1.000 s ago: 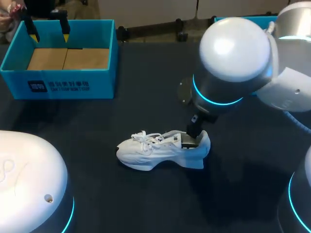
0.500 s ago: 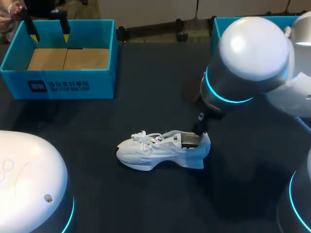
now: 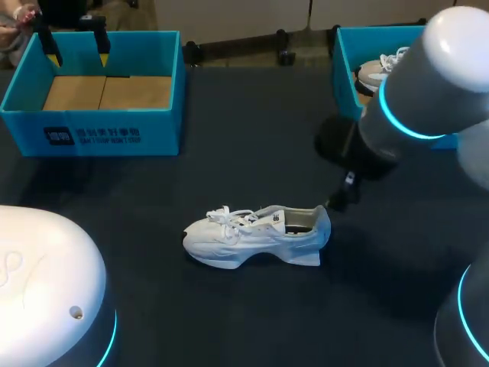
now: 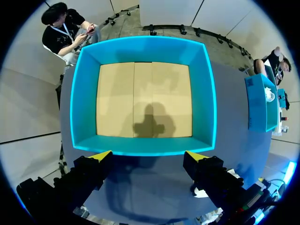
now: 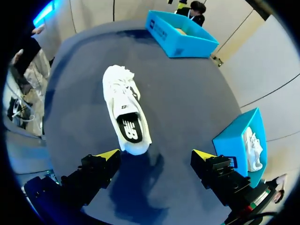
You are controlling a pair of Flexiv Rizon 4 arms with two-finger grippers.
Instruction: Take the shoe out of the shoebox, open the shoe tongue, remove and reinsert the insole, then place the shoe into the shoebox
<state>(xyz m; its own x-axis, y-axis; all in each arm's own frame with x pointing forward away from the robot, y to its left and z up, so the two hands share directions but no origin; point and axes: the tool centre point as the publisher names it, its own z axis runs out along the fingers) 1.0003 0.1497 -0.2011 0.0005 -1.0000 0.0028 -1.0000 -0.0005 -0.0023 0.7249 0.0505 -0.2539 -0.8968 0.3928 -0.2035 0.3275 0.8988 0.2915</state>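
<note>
The right claw (image 5: 155, 154) gapes wide and empty by the heel of the white laced sneaker (image 5: 125, 115), having pulled rightward off it; the left claw (image 4: 147, 155) is likewise open.

Left gripper (image 4: 147, 155) and right gripper (image 5: 156, 153) gape open.

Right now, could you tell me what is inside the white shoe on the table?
A dark insole with a white mark shows in the shoe at the heel. The laces and upper cover the toe end, so nothing there can be seen.
</note>
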